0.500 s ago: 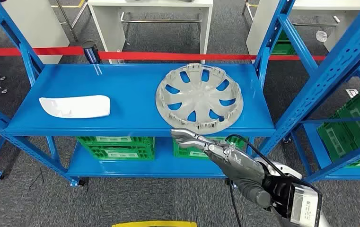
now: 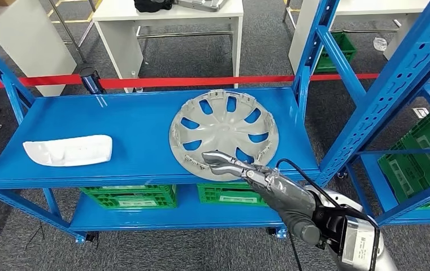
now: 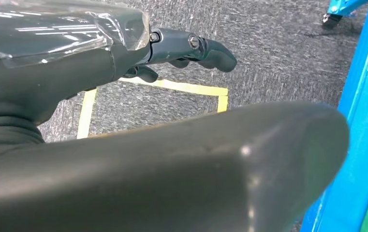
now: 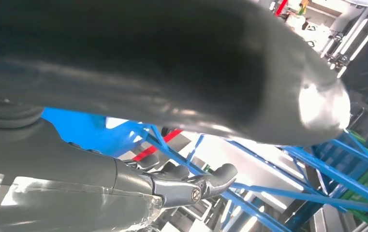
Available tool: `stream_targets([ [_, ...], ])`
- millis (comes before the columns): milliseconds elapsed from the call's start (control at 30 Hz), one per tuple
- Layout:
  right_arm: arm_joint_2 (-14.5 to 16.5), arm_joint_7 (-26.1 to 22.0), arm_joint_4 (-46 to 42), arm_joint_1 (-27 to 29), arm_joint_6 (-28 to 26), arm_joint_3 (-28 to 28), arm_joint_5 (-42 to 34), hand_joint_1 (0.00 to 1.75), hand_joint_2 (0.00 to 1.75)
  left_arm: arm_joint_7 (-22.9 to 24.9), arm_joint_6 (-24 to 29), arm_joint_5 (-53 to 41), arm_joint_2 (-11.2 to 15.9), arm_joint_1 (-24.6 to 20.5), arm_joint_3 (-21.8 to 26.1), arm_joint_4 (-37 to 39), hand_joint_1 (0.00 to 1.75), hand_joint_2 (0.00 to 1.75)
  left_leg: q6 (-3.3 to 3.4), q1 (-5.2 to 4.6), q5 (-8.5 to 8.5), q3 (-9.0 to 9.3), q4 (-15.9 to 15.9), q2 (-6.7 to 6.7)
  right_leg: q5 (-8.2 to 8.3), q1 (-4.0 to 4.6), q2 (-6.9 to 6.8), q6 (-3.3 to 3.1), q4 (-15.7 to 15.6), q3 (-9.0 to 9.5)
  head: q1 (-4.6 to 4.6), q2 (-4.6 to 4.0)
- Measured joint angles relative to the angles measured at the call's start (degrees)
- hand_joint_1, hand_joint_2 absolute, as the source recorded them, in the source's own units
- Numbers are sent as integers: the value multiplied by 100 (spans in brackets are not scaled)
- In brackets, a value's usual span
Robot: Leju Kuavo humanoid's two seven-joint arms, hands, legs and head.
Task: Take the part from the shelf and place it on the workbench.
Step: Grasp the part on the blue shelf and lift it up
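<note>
Now the right hand (image 2: 232, 167) reaches empty, fingers apart, over the near rim of the grey wheel cover (image 2: 224, 134) lying flat on the blue shelf (image 2: 133, 121) just ahead; slipping fingers under that rim before closing would likely grip it best

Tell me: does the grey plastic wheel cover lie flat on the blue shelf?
Yes, flat: the grey plastic wheel cover rests on the blue shelf.
</note>
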Motion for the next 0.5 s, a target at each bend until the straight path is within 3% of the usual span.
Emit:
stream_targets([
  [33,-1,2,0,2,0,3,1,0,0,0,-1,0,0,1,1,9,0,0,0,3,72,-122,24,0,-19,3,11,2,1,14,-1,0],
  [100,-1,3,-3,2,0,8,9,0,0,-9,-2,0,0,3,3,22,0,0,37,2,563,-59,-528,2,-57,10,27,21,0,69,-1,0],
  [133,-1,3,-4,2,0,9,22,0,44,-17,-1,-2,1,4,3,25,0,0,67,-6,826,51,-906,6,-75,15,29,34,-2,102,3,0],
  [167,-2,7,-7,4,0,12,39,0,87,-28,1,-8,0,3,2,28,0,0,99,-24,963,131,-1202,13,-89,23,30,51,-5,123,7,0],
  [233,-4,28,-8,13,4,27,86,0,175,-48,9,-39,-2,6,-4,36,0,0,170,-63,1014,181,-1418,20,-117,32,32,104,-14,137,8,0],
  [300,-18,87,-7,10,17,88,162,0,175,-80,38,-103,-1,15,-11,50,0,0,246,-63,1070,210,-1456,14,-147,39,32,166,-8,134,3,0],
  [367,-60,169,3,-34,30,201,262,0,175,-127,75,-172,9,13,-26,85,0,0,299,-37,1166,277,-1528,10,-254,43,27,185,196,39,18,0],
  [500,-124,332,161,-239,40,567,457,0,175,-213,131,-274,64,-7,-62,242,0,0,338,-51,1177,306,-1557,9,-725,36,22,161,1540,-698,30,0],
])
